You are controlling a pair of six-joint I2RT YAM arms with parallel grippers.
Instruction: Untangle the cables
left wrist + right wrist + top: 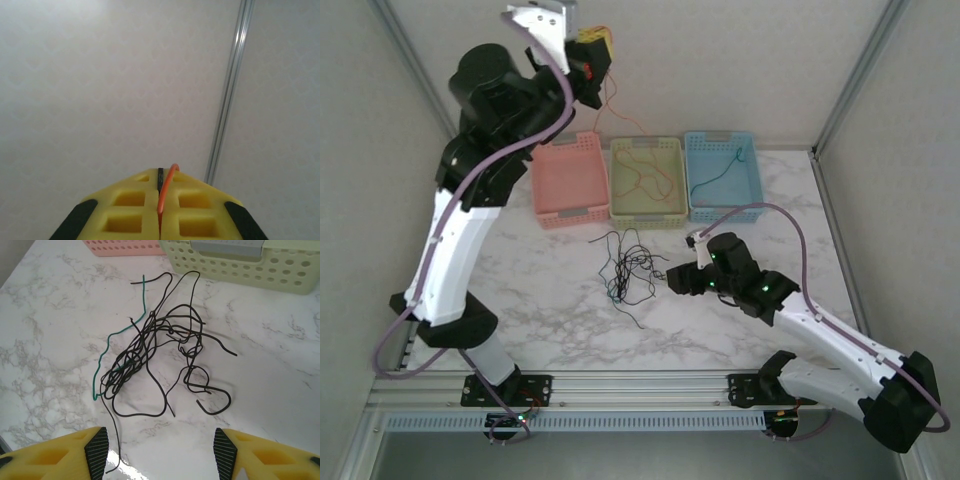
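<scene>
Lying mid-table: the cables (628,268), a loose black tangle on the marble table (550,290), low in the middle of the top view, below the baskets. Single strands cannot be followed through the knot.
Teal wire (117,335): skirts the tangle's left side in the right wrist view; its lower end slips in among the black loops.
Left gripper (592,52): high at the upper middle of the top view, its yellow pads pressed together on an orange wire (167,187) that arcs out of the seam.
Wire's tail: a faint line drops from that gripper toward the baskets in the top view; where it ends is too thin to tell.
Right gripper (160,450): fingers apart with nothing between them, the tangle just ahead; the frame's lower edge cuts the fingers off.
Baskets: pink basket (565,215), yellow-green basket (648,216) and blue basket (725,212) stand in a row. The left arm hides the pink one's corner. Thin orange strands lie in the yellow-green one and a teal strand in the blue.
</scene>
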